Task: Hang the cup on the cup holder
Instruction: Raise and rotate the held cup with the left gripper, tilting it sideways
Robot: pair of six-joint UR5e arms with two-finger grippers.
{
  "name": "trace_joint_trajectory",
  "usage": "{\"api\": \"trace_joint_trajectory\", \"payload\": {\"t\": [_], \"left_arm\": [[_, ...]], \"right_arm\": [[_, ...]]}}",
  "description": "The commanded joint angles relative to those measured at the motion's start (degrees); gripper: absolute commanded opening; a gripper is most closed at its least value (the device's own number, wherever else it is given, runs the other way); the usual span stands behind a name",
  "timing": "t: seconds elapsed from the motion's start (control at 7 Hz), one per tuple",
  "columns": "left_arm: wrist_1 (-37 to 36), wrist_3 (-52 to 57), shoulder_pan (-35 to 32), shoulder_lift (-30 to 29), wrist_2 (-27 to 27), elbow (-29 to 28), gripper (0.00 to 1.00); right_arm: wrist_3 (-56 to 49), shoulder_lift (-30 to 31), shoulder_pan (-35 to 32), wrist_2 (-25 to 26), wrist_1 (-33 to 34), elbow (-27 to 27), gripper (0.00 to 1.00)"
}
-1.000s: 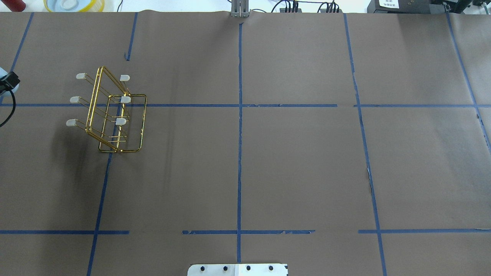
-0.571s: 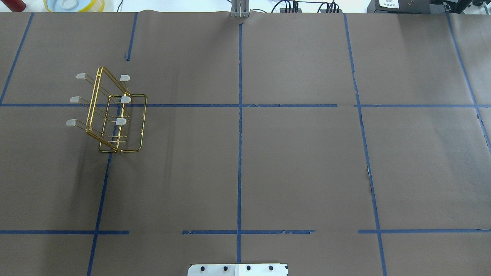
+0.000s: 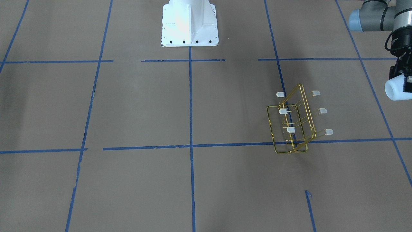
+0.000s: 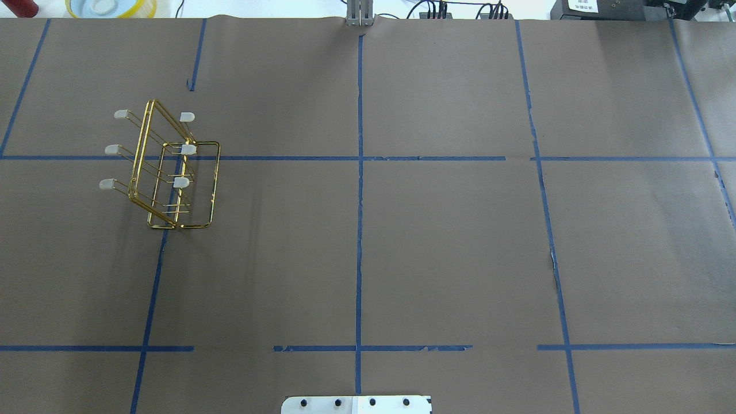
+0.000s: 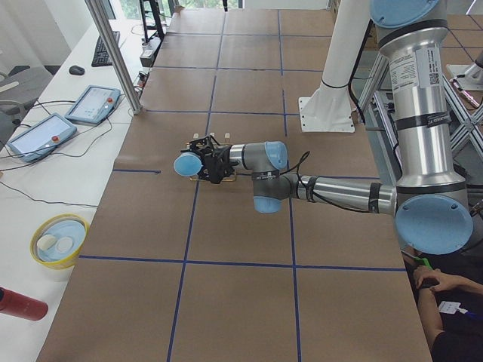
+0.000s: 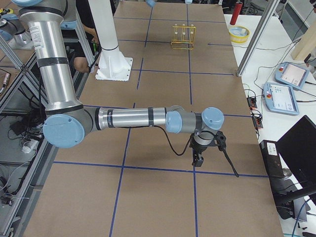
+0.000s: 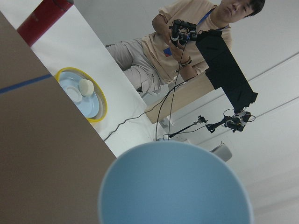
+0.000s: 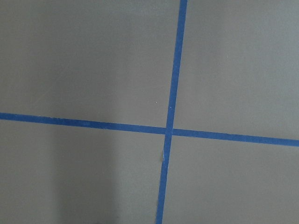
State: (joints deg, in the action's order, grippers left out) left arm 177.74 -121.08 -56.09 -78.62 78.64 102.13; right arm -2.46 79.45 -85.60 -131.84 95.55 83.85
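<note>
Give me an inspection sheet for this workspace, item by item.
Surface: brown paper-covered table gridded with blue tape lines, frayed in places.
Job's things: gold wire cup rack standing on the table, all six white-capped prongs bare; small pale blue-white plastic tumbler held sideways in the air, apart from the rack.
Clutter: nothing seen.
Grippers: left gripper shut on the tumbler; right gripper hangs over the table, open or shut cannot be told.
Cables: black cable at the right wrist; black cables beyond the table's far edge.
Surroundings: yellow-rimmed bowl, red cylinder, two control tablets on the white side bench; operator.
</note>
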Motion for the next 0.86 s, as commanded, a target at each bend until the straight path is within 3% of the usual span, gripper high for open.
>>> {"api": "trace_joint_trajectory", "payload": {"t": [0.0,0.29,0.71], "left_arm": [[7.86,-20.33,0.80,-0.05,-0.15,0.09,0.00],[11.65,-33.10,1.51,-0.05,-2.06,0.00,0.00],[15.79,-54.72,8.43,-0.05,-14.42,-0.79,0.00]], "right_arm": [[0.00,0.00,0.00,0.00,-0.01,0.00,1.00],[0.00,0.00,0.00,0.00,-0.01,0.00,1.00],[0.00,0.00,0.00,0.00,0.07,0.00,1.00]]}}
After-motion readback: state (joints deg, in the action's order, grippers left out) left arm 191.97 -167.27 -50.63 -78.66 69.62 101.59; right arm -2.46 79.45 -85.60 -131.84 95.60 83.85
